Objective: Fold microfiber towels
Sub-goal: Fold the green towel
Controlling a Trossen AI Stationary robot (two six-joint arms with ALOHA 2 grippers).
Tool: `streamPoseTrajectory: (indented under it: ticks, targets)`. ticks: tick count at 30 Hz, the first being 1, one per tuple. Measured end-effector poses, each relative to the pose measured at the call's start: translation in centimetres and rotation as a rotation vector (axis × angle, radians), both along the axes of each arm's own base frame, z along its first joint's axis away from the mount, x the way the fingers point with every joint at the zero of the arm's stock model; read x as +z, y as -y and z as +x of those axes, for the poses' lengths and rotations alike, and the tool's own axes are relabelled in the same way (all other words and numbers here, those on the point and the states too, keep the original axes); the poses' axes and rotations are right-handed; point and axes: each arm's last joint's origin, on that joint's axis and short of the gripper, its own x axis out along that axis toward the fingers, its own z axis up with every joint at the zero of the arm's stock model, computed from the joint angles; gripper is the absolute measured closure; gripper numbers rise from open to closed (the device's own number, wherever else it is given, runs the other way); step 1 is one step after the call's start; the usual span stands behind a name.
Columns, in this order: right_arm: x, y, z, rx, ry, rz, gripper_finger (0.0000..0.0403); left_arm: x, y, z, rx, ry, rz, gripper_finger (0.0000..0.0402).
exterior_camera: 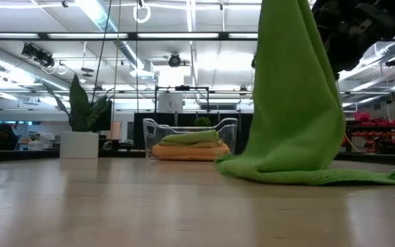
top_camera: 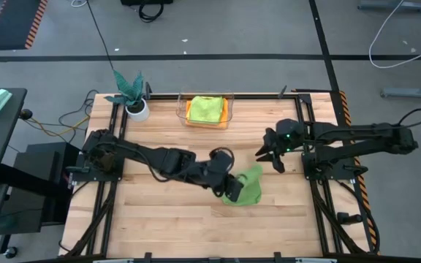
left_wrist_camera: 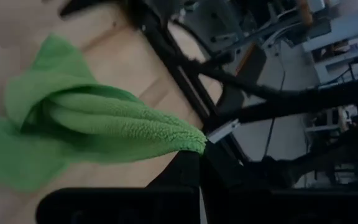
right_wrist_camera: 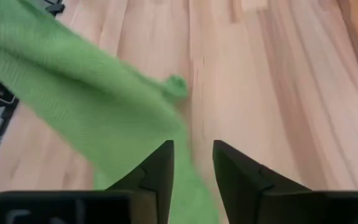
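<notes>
The left pincer (top_camera: pixel 232 191) is clamped shut on a bunched edge of the mid-green towel (top_camera: pixel 247 186), lifting it so it hangs in a tall drape with its lower part pooled on the table (top_camera: pixel 159 219) near the middle, toward the right edge. The right pincer (top_camera: pixel 272 155) hovers just beside it with fingers parted and nothing between them. To fold well, I judge the right should take a free corner low on the cloth, then both draw it taut before laying it flat. Count: one towel in hand, two seen stacked, lime over orange, in one clear bin (top_camera: pixel 229 109) at the far edge; one potted plant (top_camera: pixel 131 93).
</notes>
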Motion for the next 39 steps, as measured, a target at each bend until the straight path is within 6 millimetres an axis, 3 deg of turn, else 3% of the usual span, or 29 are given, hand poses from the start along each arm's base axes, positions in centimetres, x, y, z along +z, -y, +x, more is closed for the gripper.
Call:
streamPoseTrajectory:
  ticks: [10,15,20,32,39]
  targets:
    - [-0.8,-1.4,1.2,0.204,0.009,-0.095,0.0278,-1.1,2.3,-1.4,0.082,-0.124,-0.106,0.0396]
    - [-2.4,-2.7,3.0,0.281,-0.019,-0.142,0.0279,-2.2,3.4,-1.7,0.106,-0.201,-0.150,0.0397]
    - [-4.2,-2.6,5.0,0.281,-0.059,-0.138,0.0279,-3.3,4.5,-2.1,0.109,-0.278,-0.181,0.0397]
    - [-5.3,-2.9,10.0,0.343,-0.134,-0.094,0.0281,-5.3,5.8,-3.0,0.142,-0.413,-0.210,0.0397]
    - [-7.3,-3.1,11.1,0.394,-0.236,-0.086,0.0281,-6.4,6.7,-2.8,0.121,-0.457,-0.227,0.0397]
